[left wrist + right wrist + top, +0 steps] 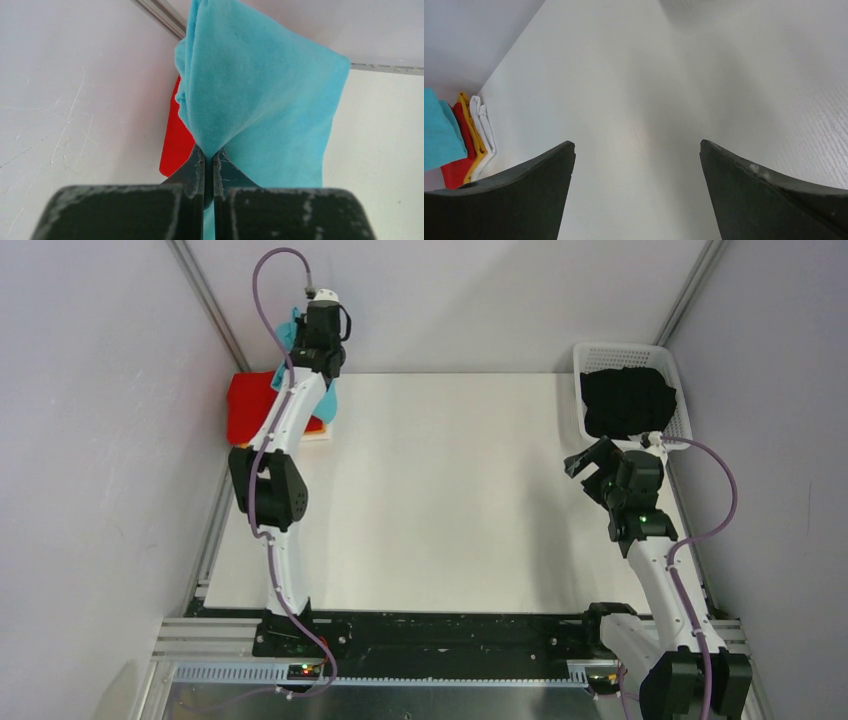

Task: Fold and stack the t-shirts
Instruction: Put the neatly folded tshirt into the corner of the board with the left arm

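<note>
My left gripper [209,156] is shut on the turquoise-blue t-shirt [260,95], which hangs folded from the jaws over the far left corner; it also shows behind the left wrist in the top view [290,335]. Under it lies a stack with a red t-shirt [250,405] on top; the right wrist view shows red [455,167], orange [472,132] and white [485,130] layers. A black t-shirt [628,400] lies in the white basket [583,358]. My right gripper [637,145] is open and empty above the bare table, also in the top view [592,468].
The white lattice basket stands at the far right corner, just beyond the right gripper. Grey walls enclose the table on the left, back and right. The white tabletop [450,490] stretches between the two arms.
</note>
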Action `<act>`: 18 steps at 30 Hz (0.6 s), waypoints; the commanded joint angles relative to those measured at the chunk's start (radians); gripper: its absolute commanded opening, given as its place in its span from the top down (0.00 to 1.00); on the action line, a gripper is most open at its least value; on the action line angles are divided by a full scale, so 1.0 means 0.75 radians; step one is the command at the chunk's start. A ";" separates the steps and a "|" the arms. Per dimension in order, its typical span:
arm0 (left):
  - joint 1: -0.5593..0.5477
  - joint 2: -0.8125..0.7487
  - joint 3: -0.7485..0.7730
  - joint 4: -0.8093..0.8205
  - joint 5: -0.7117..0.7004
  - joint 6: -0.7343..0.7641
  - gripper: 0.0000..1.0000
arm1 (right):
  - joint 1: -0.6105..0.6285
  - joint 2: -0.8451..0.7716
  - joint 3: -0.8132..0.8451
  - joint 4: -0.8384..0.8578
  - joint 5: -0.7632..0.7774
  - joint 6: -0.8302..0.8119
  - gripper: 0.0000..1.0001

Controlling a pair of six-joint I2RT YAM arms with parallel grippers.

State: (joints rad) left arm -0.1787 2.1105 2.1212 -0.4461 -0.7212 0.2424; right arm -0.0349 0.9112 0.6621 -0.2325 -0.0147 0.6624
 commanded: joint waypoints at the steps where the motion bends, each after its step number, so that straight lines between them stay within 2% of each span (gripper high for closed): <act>1: 0.077 -0.068 0.001 0.056 -0.004 -0.027 1.00 | -0.005 0.008 0.001 0.044 0.060 0.020 0.01; 11: 0.223 0.006 -0.043 0.058 0.131 0.002 1.00 | -0.005 0.017 0.001 0.046 0.083 0.022 0.01; 18: 0.302 0.085 -0.033 0.060 0.183 -0.068 1.00 | -0.005 0.011 0.001 0.044 0.085 0.028 0.01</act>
State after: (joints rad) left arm 0.0235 2.1471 2.0888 -0.4416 -0.6083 0.2268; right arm -0.0349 0.9253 0.6621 -0.2325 0.0227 0.6720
